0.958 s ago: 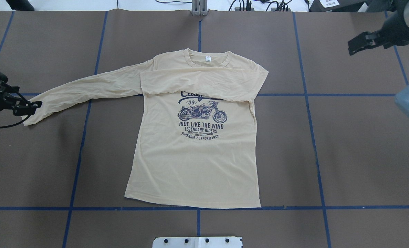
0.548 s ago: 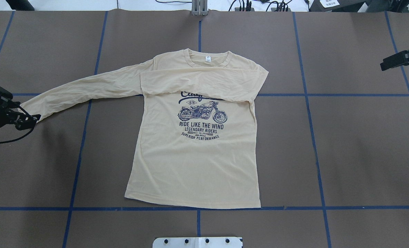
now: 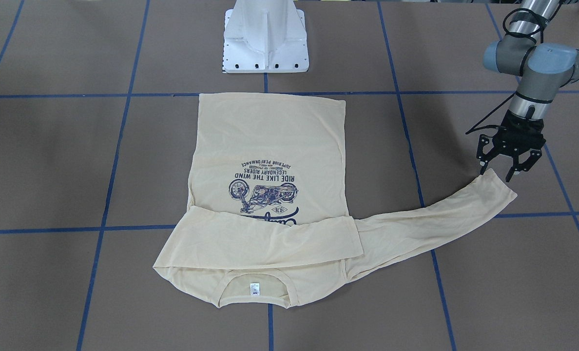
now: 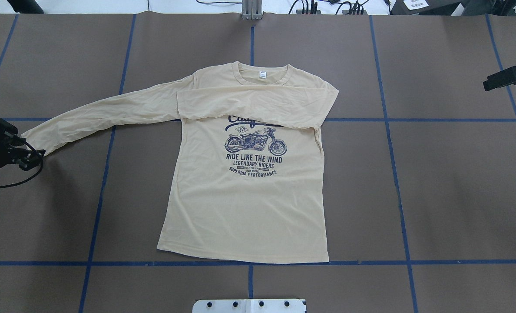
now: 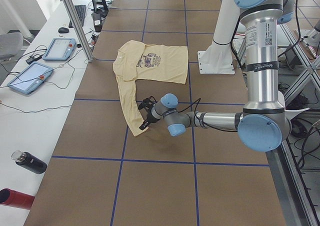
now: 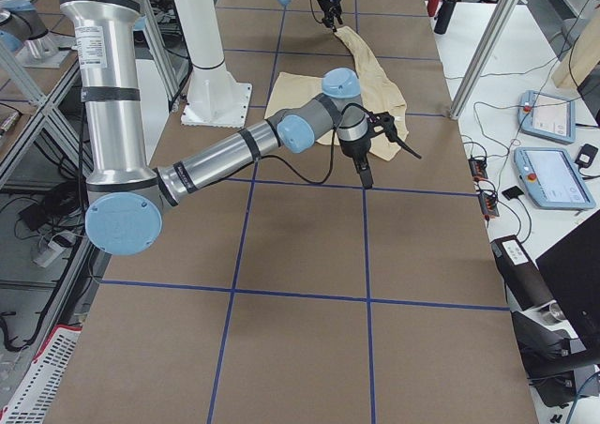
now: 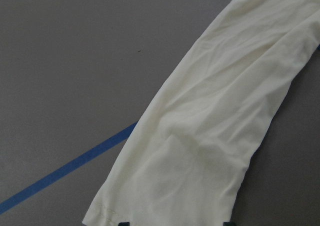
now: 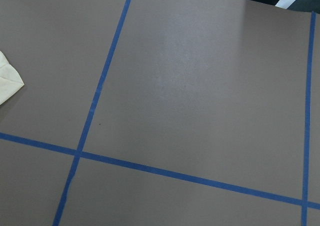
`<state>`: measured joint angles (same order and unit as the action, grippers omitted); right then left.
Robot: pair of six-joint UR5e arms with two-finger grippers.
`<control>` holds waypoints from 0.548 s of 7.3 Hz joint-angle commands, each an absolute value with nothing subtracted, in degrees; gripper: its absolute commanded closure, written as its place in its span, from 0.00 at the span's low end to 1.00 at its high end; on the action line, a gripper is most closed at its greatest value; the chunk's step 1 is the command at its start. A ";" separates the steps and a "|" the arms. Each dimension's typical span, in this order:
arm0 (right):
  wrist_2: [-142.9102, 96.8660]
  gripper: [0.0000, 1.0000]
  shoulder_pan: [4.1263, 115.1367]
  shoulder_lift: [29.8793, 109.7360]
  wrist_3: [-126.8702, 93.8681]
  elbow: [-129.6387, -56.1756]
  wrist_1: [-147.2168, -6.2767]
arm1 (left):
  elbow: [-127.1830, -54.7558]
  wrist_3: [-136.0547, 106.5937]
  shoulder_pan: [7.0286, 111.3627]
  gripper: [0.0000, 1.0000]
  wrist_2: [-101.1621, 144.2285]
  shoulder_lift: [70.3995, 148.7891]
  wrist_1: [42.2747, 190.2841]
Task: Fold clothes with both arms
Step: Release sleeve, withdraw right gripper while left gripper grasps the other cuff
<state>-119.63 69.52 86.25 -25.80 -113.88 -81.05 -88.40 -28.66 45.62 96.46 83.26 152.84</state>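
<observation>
Exterior front-facing view: the cuff (image 3: 499, 194) is found directly under the empty, spread left claw (image 3: 497, 174), the sleeve (image 3: 416, 224) stretched lengthwise away from it toward the T-shirt (image 3: 270, 141).

T-shirt (image 4: 245, 204) 1 | arms (image 3: 530, 63) (image 6: 234, 147) 2 | end effectors (image 3: 500, 170) (image 6: 389, 166) 2 | pedestal (image 3: 265, 44) 1

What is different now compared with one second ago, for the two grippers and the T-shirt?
The left gripper shifted a little toward the robot, at the outstretched sleeve's cuff; it is open and holds nothing. The right gripper drew back to the right, away from the T-shirt. Nothing was gripped or released. The T-shirt lies as before, one sleeve folded across the chest.
</observation>
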 commanded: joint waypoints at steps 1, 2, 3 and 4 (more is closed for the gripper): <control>-119.62 0.00 69.52 86.22 -25.84 -113.82 -81.04 | -88.24 -28.65 44.65 0.41 96.50 82.19 152.93; -119.62 0.00 69.52 86.22 -25.93 -113.73 -81.04 | -88.24 -28.65 44.47 0.44 96.94 82.18 153.02; -119.71 0.00 69.52 86.13 -25.93 -113.73 -81.04 | -88.24 -28.65 44.30 0.50 96.94 82.18 153.02; -119.71 0.00 69.52 85.96 -26.01 -113.73 -81.04 | -88.24 -28.74 44.30 0.79 97.03 82.18 153.19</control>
<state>-119.68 69.52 86.11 -25.94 -113.75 -81.03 -88.25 -28.67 44.41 96.91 82.22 153.04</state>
